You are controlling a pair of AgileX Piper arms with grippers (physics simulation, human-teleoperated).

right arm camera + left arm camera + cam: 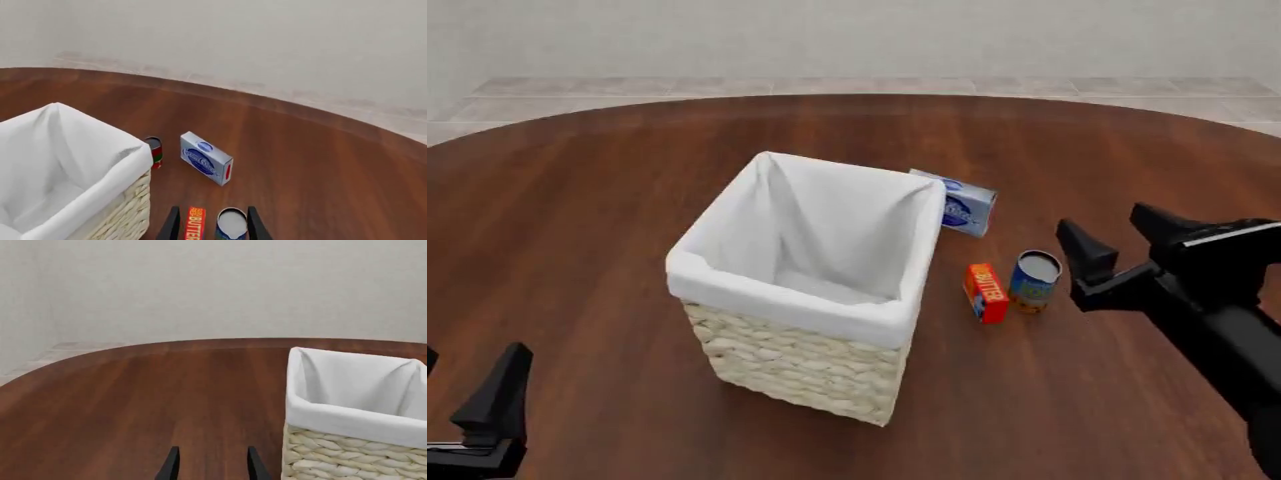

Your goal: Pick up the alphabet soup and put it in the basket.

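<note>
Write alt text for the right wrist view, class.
The open right claw hovers over the alphabet soup, beside a red-orange box. Beyond lie a blue-and-white box, a small can and the lined basket on the table.

Table: I saw a round, dark reddish-brown wood top with lengthwise grain, filling most of my front view | Floor: pale tiled strip showed past the table's 12 o'clock edge | Wall: plain off-white, faintly textured, ran behind the floor | Light: soft, even, with weak shadows.
</note>
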